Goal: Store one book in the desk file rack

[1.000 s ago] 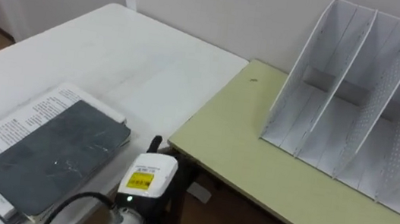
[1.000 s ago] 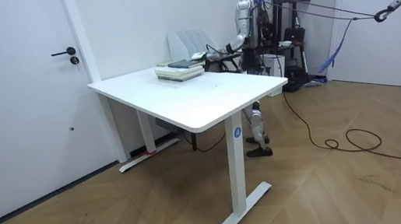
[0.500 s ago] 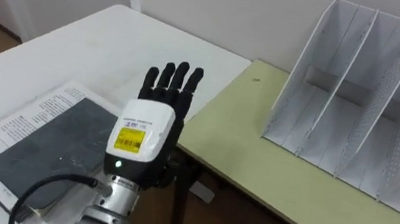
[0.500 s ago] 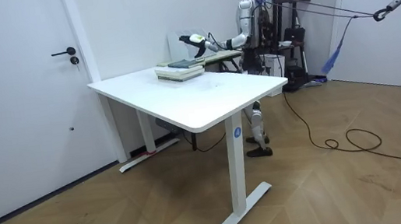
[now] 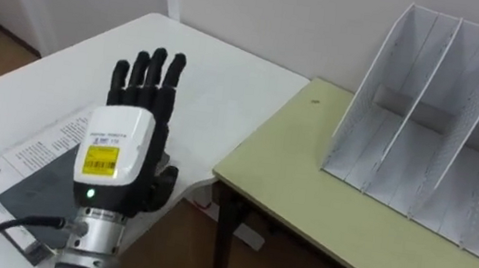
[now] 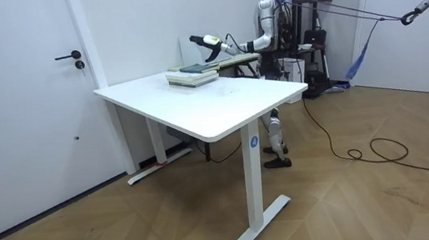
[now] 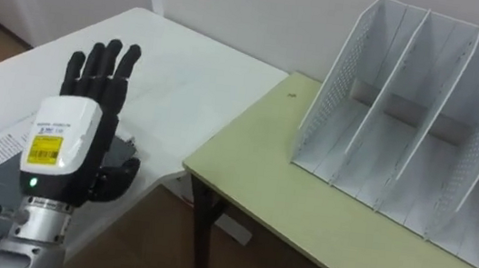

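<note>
The book lies flat, cover up, on the white bench. Its long axis runs slantwise, from the view's lower left up toward the right, and its far right end is hidden behind the left robot hand. The cover is dark grey, matt and faintly scuffed. A pale printed page shows as a strip along the book's far long edge; whether it is a sheet or a larger volume under the book I cannot tell.

The left robot hand hangs above the book's right end with its back turned upward. That back is a smooth white shell with a yellow label, and the black fingers are straight, slightly spread and holding nothing.

To the right of the book, past a narrow gap, stands an olive-green bench with a dull flat top. The file rack stands on it, well apart from the book. It is white, with thin upright dividers pierced with small holes and slots that open toward the book's side.

Half a second ago the robot hand was beyond the book's right end, over the white bench's edge. It has since moved left and forward over the cover. The book itself lies as it did. In the room view the arm is now stretched higher over the stack.
</note>
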